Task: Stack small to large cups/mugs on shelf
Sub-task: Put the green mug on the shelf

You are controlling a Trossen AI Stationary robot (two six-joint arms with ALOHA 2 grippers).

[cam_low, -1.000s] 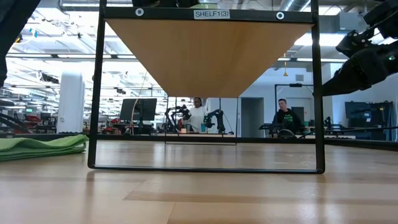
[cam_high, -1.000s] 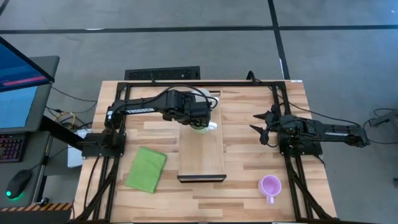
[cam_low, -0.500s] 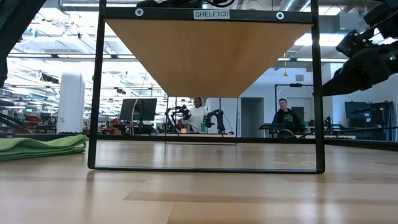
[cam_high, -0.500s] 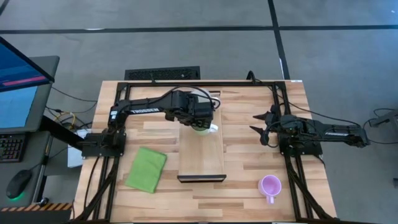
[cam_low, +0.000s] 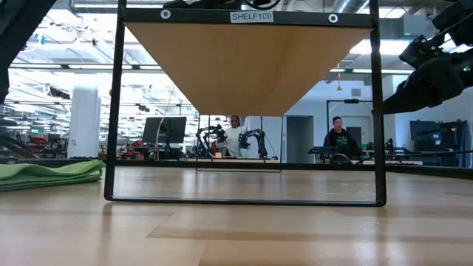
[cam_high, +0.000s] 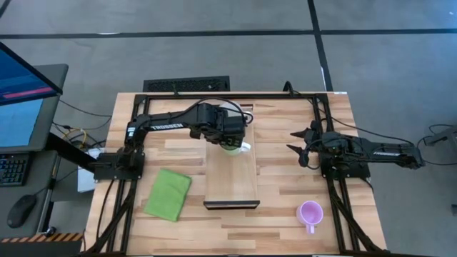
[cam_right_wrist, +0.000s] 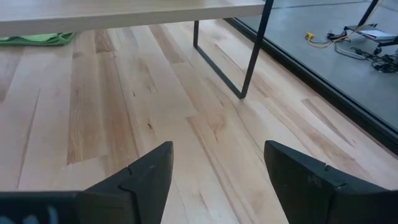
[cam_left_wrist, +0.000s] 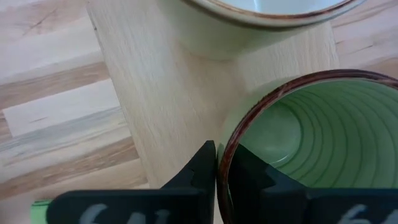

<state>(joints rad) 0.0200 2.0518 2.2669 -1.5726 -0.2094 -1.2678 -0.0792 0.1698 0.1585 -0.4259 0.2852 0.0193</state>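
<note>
My left gripper point(cam_high: 230, 140) is over the far end of the light-wood shelf point(cam_high: 232, 178), shut on the light green mug point(cam_left_wrist: 311, 137), which shows under it in the high view point(cam_high: 230, 148). The white mug point(cam_left_wrist: 267, 25) stands on the shelf board point(cam_left_wrist: 161, 93) just beyond the green one; the arm partly hides it from above point(cam_high: 233, 107). The light purple mug point(cam_high: 310, 213) stands upright on the table at the near right. My right gripper point(cam_high: 293, 143) is open and empty above the table, right of the shelf. My left gripper pinches the green mug's brown-edged rim point(cam_left_wrist: 225, 149), one finger inside the mug point(cam_left_wrist: 249, 174) and one outside point(cam_left_wrist: 199, 168). The fingers come from above, pointing down. The mug is upright over the shelf; I cannot tell whether its base rests on the board.
A folded green cloth point(cam_high: 168, 193) lies on the table left of the shelf. The shelf's dark end frame point(cam_low: 114, 111) stands on the tabletop, and its leg shows in the right wrist view point(cam_right_wrist: 252, 56). People sit in the room beyond the table point(cam_low: 340, 140).
</note>
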